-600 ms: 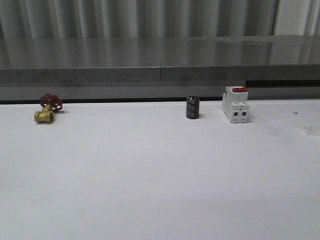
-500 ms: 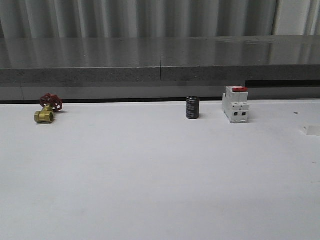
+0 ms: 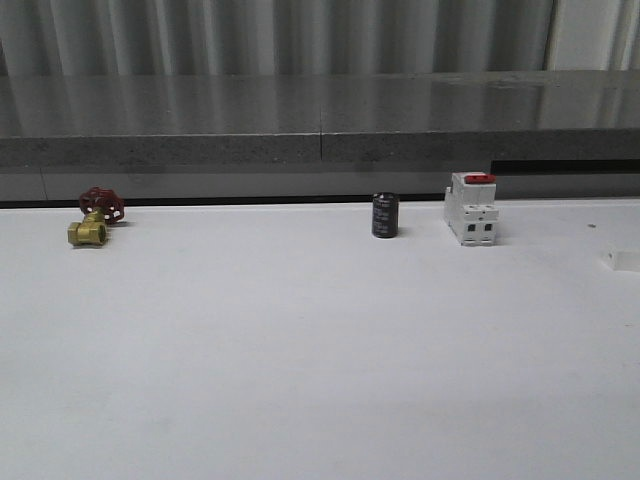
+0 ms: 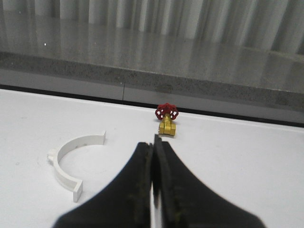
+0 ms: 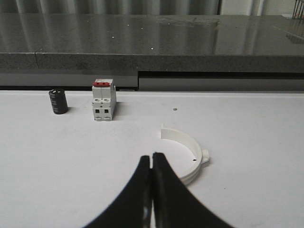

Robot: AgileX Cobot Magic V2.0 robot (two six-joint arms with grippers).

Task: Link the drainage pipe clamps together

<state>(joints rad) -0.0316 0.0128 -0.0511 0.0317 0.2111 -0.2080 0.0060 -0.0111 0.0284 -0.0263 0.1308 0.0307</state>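
While apart, both clamp halves (image 4: 71, 164) (image 5: 186, 156) are white.

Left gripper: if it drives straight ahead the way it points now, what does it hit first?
Probably the brass valve, nearly dead ahead of the shut left gripper. The white clamp half lies off to the side. Depth is unclear.

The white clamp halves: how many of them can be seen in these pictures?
2. One clamp half lies on the table near the brass valve; the other clamp half lies near the breaker.
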